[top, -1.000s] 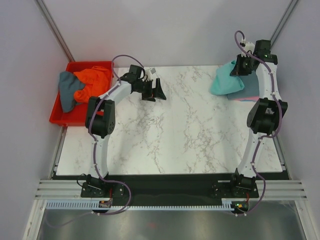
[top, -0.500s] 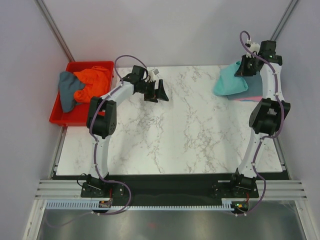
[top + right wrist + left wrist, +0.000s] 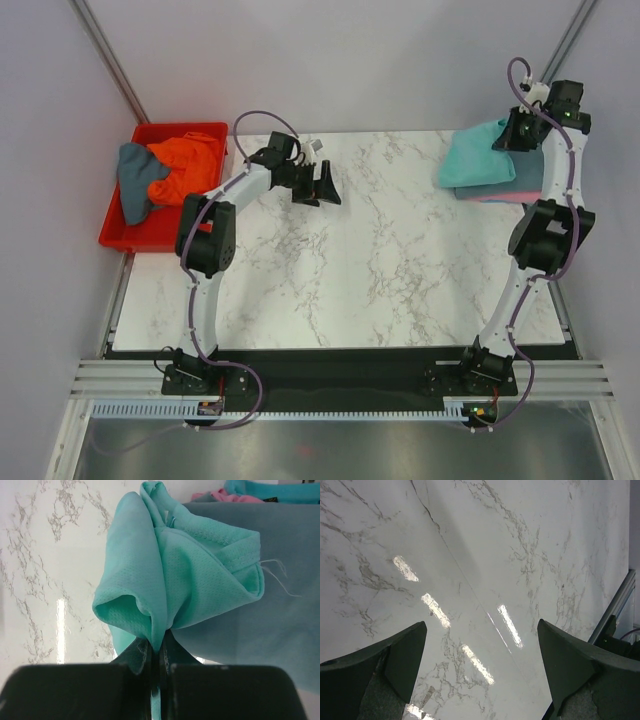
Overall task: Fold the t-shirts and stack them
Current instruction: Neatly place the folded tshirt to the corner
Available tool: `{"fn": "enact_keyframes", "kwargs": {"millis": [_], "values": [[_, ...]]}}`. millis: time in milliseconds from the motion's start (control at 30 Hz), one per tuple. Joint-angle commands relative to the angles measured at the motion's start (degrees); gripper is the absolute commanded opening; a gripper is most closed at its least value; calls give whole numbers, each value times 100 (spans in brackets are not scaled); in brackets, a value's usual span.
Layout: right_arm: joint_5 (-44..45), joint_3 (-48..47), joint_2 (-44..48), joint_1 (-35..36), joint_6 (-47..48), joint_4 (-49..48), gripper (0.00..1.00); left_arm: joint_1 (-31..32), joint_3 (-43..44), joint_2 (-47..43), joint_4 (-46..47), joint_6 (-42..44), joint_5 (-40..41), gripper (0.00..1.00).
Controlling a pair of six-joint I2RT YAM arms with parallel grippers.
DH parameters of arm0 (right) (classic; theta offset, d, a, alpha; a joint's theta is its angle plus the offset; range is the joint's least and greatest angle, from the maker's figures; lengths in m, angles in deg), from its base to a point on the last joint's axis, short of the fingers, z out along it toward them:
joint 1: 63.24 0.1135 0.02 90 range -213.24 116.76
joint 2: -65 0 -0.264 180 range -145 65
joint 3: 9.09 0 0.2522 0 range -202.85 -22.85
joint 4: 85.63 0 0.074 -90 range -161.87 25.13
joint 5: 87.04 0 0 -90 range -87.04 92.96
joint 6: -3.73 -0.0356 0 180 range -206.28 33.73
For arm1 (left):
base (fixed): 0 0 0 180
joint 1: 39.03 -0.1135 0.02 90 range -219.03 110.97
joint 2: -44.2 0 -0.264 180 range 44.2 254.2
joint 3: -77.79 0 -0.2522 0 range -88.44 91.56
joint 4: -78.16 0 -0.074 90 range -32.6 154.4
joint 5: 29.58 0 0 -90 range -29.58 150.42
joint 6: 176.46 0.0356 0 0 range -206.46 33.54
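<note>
My right gripper point(image 3: 508, 138) is shut on a folded teal t-shirt point(image 3: 474, 160) and holds it over the stack of folded shirts point(image 3: 522, 178) at the table's far right corner. In the right wrist view the teal shirt point(image 3: 170, 580) bunches out of the closed jaws above a grey-blue shirt point(image 3: 265, 580), with pink cloth point(image 3: 220, 497) beyond. My left gripper point(image 3: 325, 185) is open and empty above the bare marble near the middle of the table; its fingers point(image 3: 395, 657) frame only table. An orange shirt point(image 3: 185, 165) and a dark grey-blue shirt point(image 3: 135, 180) lie crumpled in the red bin point(image 3: 120, 235).
The red bin sits on the table's far left corner. The marble table point(image 3: 350, 260) runs between the arms. Cage posts point(image 3: 105, 50) stand at the back corners.
My right gripper has carried the teal shirt to the right, onto the stack. My left gripper has drifted slightly right, still open.
</note>
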Motion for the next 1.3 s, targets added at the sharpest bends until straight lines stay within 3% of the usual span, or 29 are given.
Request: {"fn": "enact_keyframes", "kwargs": {"millis": [0, 1000, 1267], "values": [[8, -513, 101, -75, -74, -242, 0, 57, 195, -8, 68, 262, 24, 99], [1062, -1207, -1192, -541, 49, -725, 0, 594, 115, -157, -213, 833, 798, 99], [817, -1331, -1078, -655, -12, -945, 0, 673, 98, -148, -257, 886, 851, 99]]}}
